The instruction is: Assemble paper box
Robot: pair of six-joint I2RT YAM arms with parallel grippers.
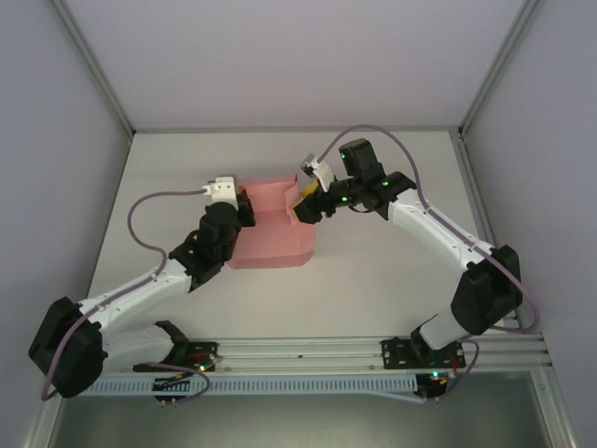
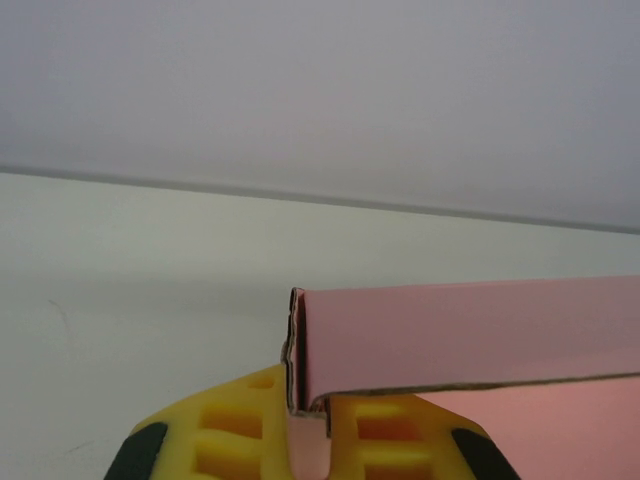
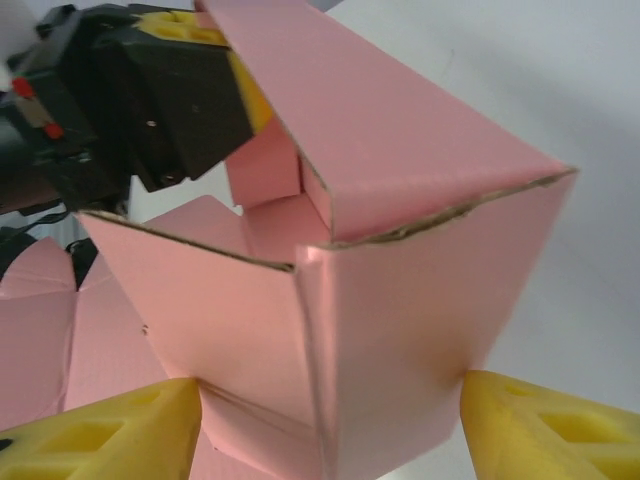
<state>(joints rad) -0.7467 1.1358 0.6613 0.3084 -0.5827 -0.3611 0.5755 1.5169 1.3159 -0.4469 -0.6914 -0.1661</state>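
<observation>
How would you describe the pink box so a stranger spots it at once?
Find the white table, then its middle. There lies the paper box, half folded, its raised walls between the left gripper, which pinches one, and the right gripper. It alone is salmon pink.

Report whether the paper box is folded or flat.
Partly folded: paper box has walls raised at its far end, near part flat.

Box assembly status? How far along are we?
Done: two walls of the paper box are raised and meet at a corner. In hand: the left tool is shut on a folded wall edge; the right tool straddles that corner, grip unclear. Left: the near part of the sheet lies flat on the table, so the remaining walls and closing are not yet done.
</observation>
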